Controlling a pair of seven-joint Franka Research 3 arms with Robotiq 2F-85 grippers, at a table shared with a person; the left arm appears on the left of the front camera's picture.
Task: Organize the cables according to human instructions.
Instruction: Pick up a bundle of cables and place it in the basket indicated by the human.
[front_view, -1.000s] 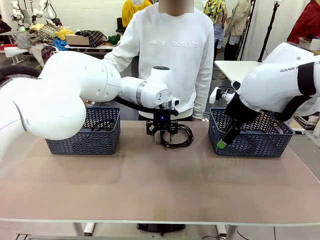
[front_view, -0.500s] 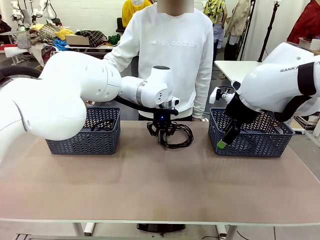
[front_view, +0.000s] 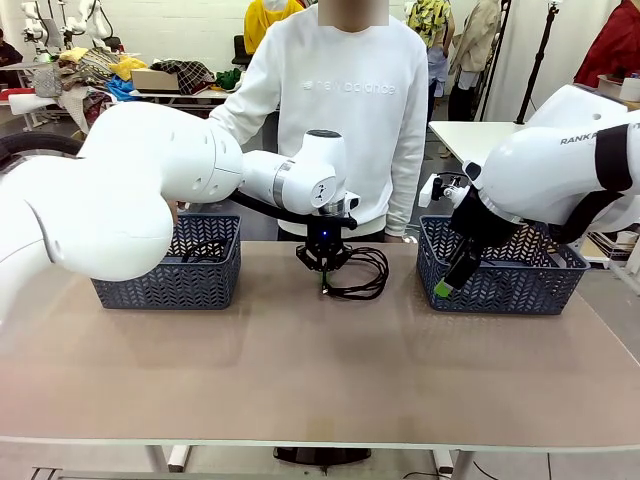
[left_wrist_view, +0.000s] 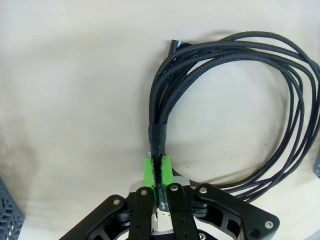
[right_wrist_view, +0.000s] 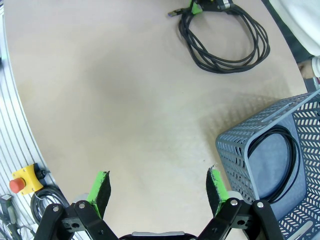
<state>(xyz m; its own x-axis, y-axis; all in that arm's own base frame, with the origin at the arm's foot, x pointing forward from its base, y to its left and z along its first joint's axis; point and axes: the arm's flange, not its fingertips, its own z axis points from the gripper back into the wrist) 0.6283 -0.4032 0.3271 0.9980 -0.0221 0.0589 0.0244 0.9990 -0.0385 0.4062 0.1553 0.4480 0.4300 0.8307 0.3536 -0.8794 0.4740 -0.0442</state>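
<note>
One coiled black cable (front_view: 360, 272) lies on the table at the far middle, in front of the person. My left gripper (front_view: 325, 272) points straight down and is shut on the coil's left edge. In the left wrist view its green pads (left_wrist_view: 149, 170) pinch the taped bundle of the braided cable (left_wrist_view: 159, 105), whose loops fan out to the right. My right gripper (front_view: 445, 285) hangs open with nothing in it, in front of the right basket (front_view: 500, 285). Another cable (right_wrist_view: 296, 155) lies coiled in that basket (right_wrist_view: 235, 150), and a third cable (front_view: 205, 250) is in the left basket (front_view: 165, 280).
A person in a white sweatshirt (front_view: 345, 110) stands at the far edge, right behind the held cable. The two grey baskets flank the middle of the table. A wide stretch of bare tabletop (front_view: 320, 370) lies toward the near side.
My left gripper's fingers, open around the cable's edge a second ago, have closed on it. The right arm and the baskets have not moved.
</note>
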